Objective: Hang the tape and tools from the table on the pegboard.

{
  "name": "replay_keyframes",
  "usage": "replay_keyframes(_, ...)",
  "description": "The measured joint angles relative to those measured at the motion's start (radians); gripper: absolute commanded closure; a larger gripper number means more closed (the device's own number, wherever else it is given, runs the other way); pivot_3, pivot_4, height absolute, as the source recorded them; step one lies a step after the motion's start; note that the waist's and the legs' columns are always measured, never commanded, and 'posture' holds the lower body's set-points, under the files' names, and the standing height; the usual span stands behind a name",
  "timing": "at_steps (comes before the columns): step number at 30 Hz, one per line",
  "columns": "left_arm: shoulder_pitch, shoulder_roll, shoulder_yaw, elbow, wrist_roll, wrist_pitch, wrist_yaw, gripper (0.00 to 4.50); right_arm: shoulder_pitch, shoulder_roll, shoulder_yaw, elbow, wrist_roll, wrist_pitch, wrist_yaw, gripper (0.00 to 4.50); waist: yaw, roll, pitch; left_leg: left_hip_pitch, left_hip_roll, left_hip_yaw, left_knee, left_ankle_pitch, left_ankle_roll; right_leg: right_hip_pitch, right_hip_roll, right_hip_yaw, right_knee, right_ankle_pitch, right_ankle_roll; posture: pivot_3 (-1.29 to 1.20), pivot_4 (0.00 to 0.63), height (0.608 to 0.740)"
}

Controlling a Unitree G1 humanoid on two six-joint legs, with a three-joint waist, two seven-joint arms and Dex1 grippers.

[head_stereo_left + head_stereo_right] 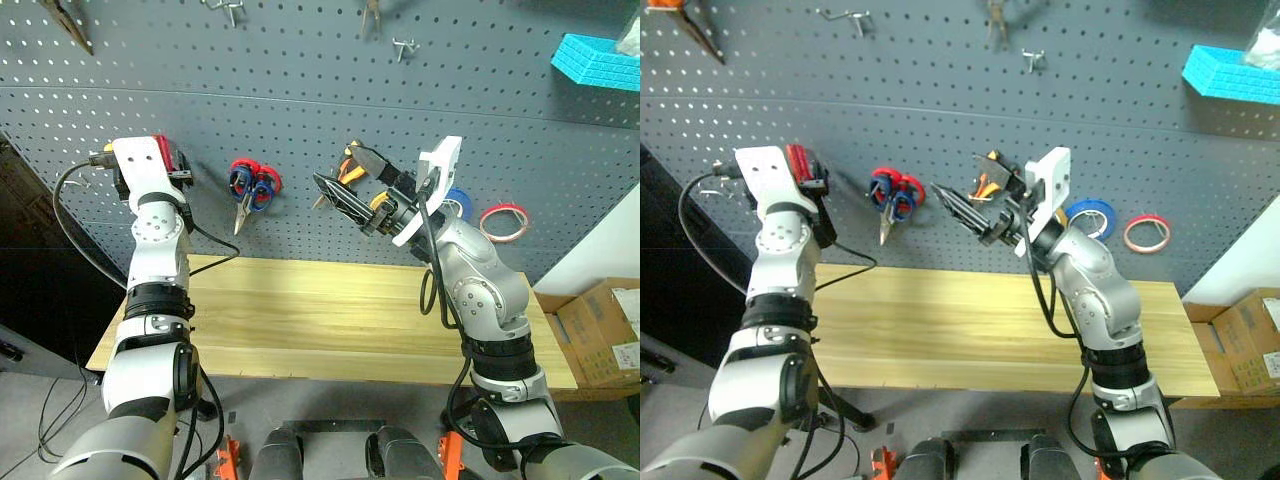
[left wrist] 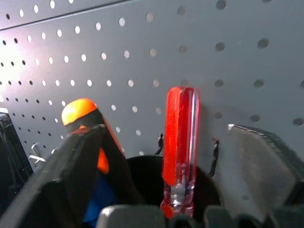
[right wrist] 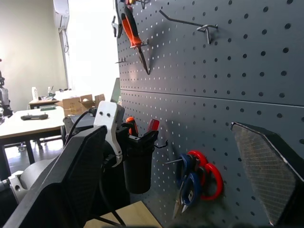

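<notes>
Left wrist view: red-handled screwdriver upright in black cup btwn wide-open left jaws (right jaws wide too).

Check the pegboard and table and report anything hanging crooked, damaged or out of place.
Nothing stands out. The scissors hang points down on the pegboard, the tape and blue roll hang beside each other, and the red-handled screwdriver stands upright in its black cup. The table shows no damage.

The pegboard stands behind the table. On it, from left to right, hang a cup holding the screwdriver, then two pairs of scissors together, then pliers, then three tape rings.
</notes>
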Motion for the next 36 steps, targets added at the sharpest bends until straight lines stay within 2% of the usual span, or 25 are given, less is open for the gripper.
replay_keyframes(6, 0.065, -0.035, 0.006, -0.194, -0.022, 0.091, -0.006, 0.05, 0.019, -0.031, 0.006, -0.004, -0.006, 0.000, 0.009, 0.00, 0.003, 0.000, -0.001, 0.000, 0.000, 0.000, 0.000, 0.000, 0.000, 0.002, 0.000, 0.000, -0.001, 0.000, 0.000, 0.07, 0.025, 0.740)
replay_keyframes(9, 0.111, -0.070, -0.013, -0.351, -0.042, 0.162, -0.045, 0.05, 0.035, -0.077, 0.023, -0.009, -0.085, -0.045, 0.003, 0.00, 0.007, -0.001, -0.001, 0.000, 0.000, 0.000, 0.000, 0.000, 0.000, 0.002, -0.001, 0.000, -0.002, 0.000, 0.000, 0.07, 0.024, 0.740)
replay_keyframes(13, 0.152, -0.134, -0.094, -0.616, -0.076, 0.270, -0.122, 0.05, 0.073, -0.088, 0.019, 0.001, -0.233, -0.133, -0.106, 0.00, 0.010, -0.002, -0.004, 0.000, -0.001, 0.001, 0.000, 0.000, 0.000, 0.003, -0.001, 0.001, -0.003, 0.000, 0.000, 0.07, 0.023, 0.740)
replay_keyframes(17, 0.185, -0.205, -0.186, -0.777, -0.103, 0.348, -0.181, 0.05, 0.119, -0.060, 0.021, 0.008, -0.351, -0.164, -0.231, 0.00, 0.004, 0.003, -0.015, 0.001, -0.001, 0.002, 0.000, 0.000, 0.000, 0.003, -0.001, 0.003, -0.003, -0.001, 0.001, 0.06, 0.021, 0.740)
replay_keyframes(21, 0.234, -0.266, -0.239, -0.830, -0.107, 0.394, -0.205, 0.05, 0.169, -0.031, 0.031, 0.005, -0.427, -0.180, -0.311, 0.00, -0.007, 0.010, -0.023, 0.004, -0.001, 0.002, 0.000, 0.000, 0.000, 0.004, 0.000, 0.004, -0.002, -0.004, 0.003, 0.04, 0.022, 0.740)
replay_keyframes(25, 0.420, -0.305, -0.309, -0.855, -0.111, 0.430, -0.241, 0.05, 0.283, 0.002, 0.042, -0.005, -0.517, -0.134, -0.430, 0.00, -0.012, 0.018, -0.037, 0.007, -0.001, 0.004, 0.000, 0.000, 0.000, 0.005, 0.000, 0.007, -0.002, -0.007, -0.002, 0.03, 0.032, 0.740)
replay_keyframes(29, 0.539, -0.297, -0.284, -0.844, -0.109, 0.455, -0.239, 0.05, 0.399, 0.029, 0.006, -0.030, -0.537, -0.012, -0.503, 0.00, -0.024, 0.018, -0.037, 0.007, 0.000, 0.004, 0.000, 0.000, 0.000, 0.005, 0.000, 0.007, 0.000, -0.007, -0.002, 0.02, 0.039, 0.740)
replay_keyframes(36, 0.626, -0.273, -0.174, -0.827, -0.113, 0.472, -0.229, 0.05, 0.523, 0.007, -0.053, -0.135, -0.545, 0.098, -0.534, 0.00, -0.027, 0.018, -0.037, 0.008, -0.001, 0.004, 0.000, -0.001, -0.001, 0.006, -0.002, 0.006, -0.003, -0.007, -0.002, 0.01, 0.036, 0.740)
